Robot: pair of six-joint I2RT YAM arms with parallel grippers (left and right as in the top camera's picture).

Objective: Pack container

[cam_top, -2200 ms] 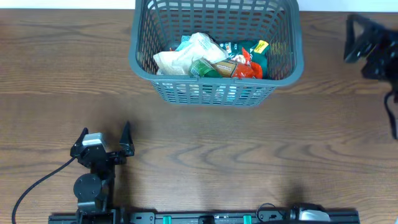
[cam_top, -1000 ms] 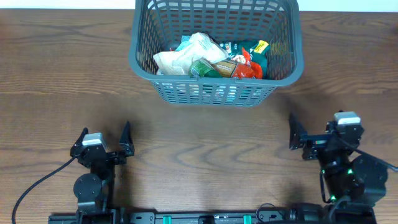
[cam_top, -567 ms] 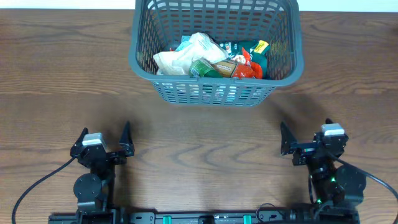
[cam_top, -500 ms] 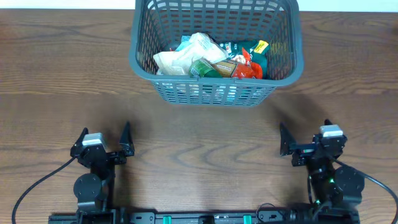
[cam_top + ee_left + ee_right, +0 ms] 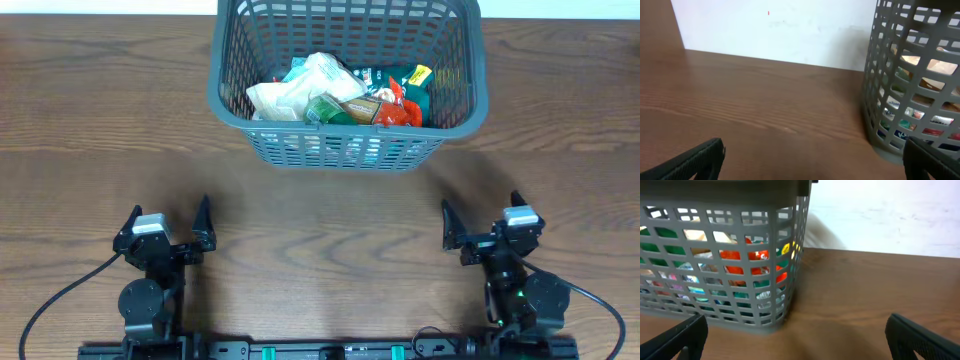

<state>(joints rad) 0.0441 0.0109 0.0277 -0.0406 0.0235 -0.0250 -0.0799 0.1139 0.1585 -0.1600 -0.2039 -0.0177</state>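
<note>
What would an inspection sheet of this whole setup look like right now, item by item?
Surface: brown wooden table, grain visible, no spills seen.
Job's things: container at the far side, upright, holding packets in white, green and red.
Clutter: nothing seen.
Grippers: left gripper and right gripper sit near the front edge, fingers spread, holding nothing.
Cables: black cable curls away from the left arm; second cable runs beside the right arm.
Surroundings: white wall behind the table.
</note>
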